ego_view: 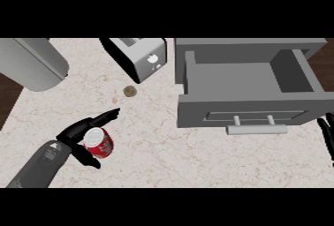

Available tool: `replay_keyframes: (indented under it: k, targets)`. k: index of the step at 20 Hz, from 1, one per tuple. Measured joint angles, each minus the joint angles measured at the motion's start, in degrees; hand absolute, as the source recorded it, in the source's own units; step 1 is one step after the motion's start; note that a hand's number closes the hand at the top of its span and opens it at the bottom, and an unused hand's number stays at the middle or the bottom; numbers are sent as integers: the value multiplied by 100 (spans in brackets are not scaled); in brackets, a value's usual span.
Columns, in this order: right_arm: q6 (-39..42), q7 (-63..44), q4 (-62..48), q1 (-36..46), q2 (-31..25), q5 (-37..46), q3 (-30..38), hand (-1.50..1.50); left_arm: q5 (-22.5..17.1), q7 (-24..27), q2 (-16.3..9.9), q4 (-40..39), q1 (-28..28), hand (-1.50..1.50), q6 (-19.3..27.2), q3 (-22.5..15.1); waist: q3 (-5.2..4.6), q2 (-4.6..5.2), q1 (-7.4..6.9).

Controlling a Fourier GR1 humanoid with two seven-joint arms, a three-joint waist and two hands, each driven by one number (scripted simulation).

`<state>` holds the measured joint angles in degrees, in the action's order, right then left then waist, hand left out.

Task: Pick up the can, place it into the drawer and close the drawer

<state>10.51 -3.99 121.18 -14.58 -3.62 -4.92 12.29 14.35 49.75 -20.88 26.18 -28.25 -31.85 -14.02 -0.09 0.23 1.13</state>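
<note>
The grey drawer (251,88) stands pulled open well to the right of the left hand's fingers (104,117), with the silver toaster (140,55) up beyond their tips and a small brown cookie (130,91) just ahead of them. The left hand (75,132) holds its fingers and thumb open around the red can (98,142), which stands on the counter between them. At the right edge only the right hand's (326,134) dark fingers show, hanging straight below the drawer's front corner.

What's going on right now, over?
Left hand open around red can. Right hand resting at right edge. Drawer open. Brown lump clear of path.
</note>
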Motion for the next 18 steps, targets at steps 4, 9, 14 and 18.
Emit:
replay_keyframes:
  k: [4,9,14,18]
  targets:
    - [22,-85,122,-53,8,-83,30,-150,37,55,124,43,76,-150,59,-153,2,-6,-15]
    - [75,-76,115,-119,19,-76,27,-150,-4,25,253,136,7,150,41,-272,4,-11,-27]
    - [38,-96,146,-98,53,-115,84,-150,-111,-31,286,343,88,150,-27,-377,15,-24,-54]
    - [51,-16,155,-168,102,-121,98,-150,-294,-227,348,485,143,150,-215,-452,14,-27,-59]
